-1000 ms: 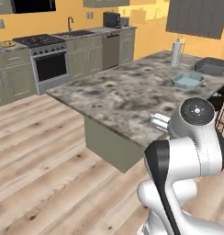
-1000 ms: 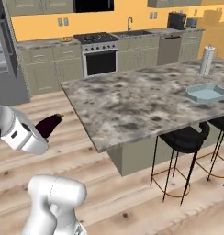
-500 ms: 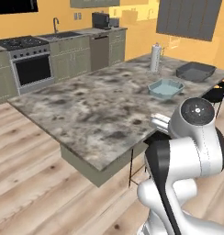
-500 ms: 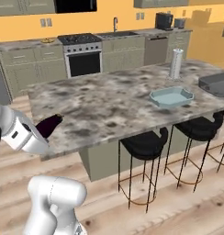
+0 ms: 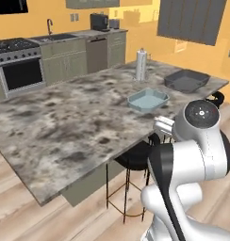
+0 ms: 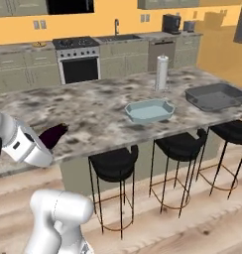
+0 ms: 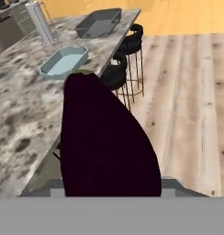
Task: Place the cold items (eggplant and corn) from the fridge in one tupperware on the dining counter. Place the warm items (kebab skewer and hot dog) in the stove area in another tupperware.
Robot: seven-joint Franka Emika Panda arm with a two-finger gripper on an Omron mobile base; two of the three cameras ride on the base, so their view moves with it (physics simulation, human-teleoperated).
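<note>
Base drove along counter (image 6: 93,106) over last second; whole view slid (camera moved, not things). Stove (image 6: 78,59) shifted toward 9 o'clock in right base view, stools (image 6: 113,166) came close. Light tub (image 6: 149,110) sat mid-counter, dark tub (image 6: 214,95) at 3 o'clock of it, well apart. Gripper (image 6: 46,144) stayed clenched around eggplant (image 7: 102,147), purple tip jutting out. Judgement: carry leg nearly done; drop into tub next.

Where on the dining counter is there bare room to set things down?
The marbled grey dining counter is bare from its stove-side end up to the light blue tupperware. Crowded end: white paper towel roll and dark grey tupperware.
</note>
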